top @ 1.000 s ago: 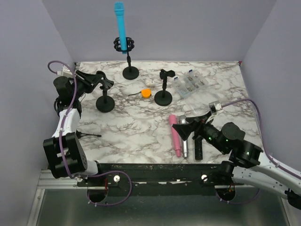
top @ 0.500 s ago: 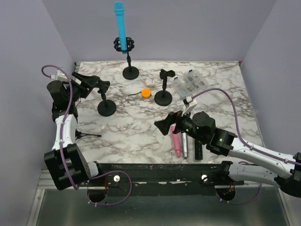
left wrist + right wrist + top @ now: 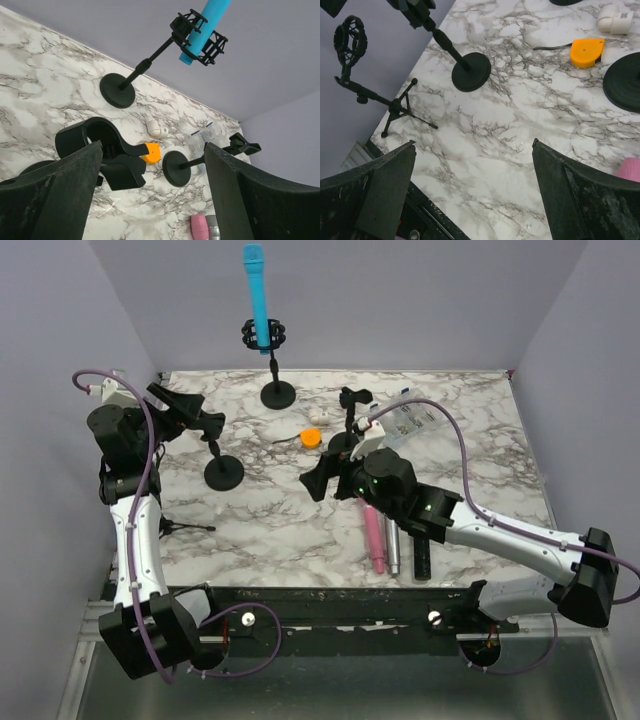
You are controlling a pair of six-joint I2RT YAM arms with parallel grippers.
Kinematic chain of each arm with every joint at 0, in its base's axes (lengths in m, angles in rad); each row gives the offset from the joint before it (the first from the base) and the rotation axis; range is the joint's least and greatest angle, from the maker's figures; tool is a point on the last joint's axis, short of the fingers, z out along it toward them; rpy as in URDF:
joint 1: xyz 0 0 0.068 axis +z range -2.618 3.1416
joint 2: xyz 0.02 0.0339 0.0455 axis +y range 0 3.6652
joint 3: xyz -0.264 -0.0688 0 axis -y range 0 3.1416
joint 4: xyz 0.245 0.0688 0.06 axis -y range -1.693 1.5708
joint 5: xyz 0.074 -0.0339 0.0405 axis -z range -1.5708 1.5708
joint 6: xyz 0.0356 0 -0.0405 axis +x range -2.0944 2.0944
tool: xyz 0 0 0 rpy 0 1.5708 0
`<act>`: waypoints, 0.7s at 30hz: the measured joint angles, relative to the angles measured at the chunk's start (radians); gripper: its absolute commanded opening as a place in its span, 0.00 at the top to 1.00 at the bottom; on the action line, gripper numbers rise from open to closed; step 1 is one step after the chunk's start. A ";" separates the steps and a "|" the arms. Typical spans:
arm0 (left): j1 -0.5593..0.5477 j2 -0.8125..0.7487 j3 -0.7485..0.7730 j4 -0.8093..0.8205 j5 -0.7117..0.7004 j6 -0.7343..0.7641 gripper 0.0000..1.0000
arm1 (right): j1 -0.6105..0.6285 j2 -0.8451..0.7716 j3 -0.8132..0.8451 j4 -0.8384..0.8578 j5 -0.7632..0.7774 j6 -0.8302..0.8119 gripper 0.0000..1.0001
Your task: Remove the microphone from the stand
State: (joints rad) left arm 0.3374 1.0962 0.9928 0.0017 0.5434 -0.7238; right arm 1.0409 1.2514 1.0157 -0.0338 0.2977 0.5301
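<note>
Nothing is done yet. At the far edge of the desk (image 3: pixel 280 525), the stand (image 3: pixel 277 393) holds the blue microphone (image 3: pixel 257 290) upright in its cradle. My left fingers (image 3: pixel 50 200) and right fingers (image 3: pixel 375 190) are spread wide, empty, well apart from it.

Bright, even light falls from overhead, leaving only faint, short shadows on the marble counter (image 3: pixel 280 525) and no glare. The overhead view is crisp. In both wrist views the near fingers (image 3: pixel 50 200) look soft and wide-angle stretched.
</note>
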 measured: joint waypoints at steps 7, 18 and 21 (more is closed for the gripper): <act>-0.066 -0.031 0.014 -0.023 -0.040 0.097 0.16 | 0.000 0.117 0.170 -0.020 0.031 -0.014 0.00; -0.315 0.154 0.347 0.005 -0.133 0.258 0.14 | 0.000 0.002 0.154 -0.085 0.033 -0.050 0.00; -0.328 0.317 0.538 0.010 -0.146 0.269 0.18 | 0.000 -0.083 0.122 -0.129 0.040 -0.053 0.00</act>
State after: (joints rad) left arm 0.0097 1.4136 1.5307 0.0116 0.3969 -0.4545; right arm 1.0409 1.1683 1.1378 -0.1627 0.3378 0.4767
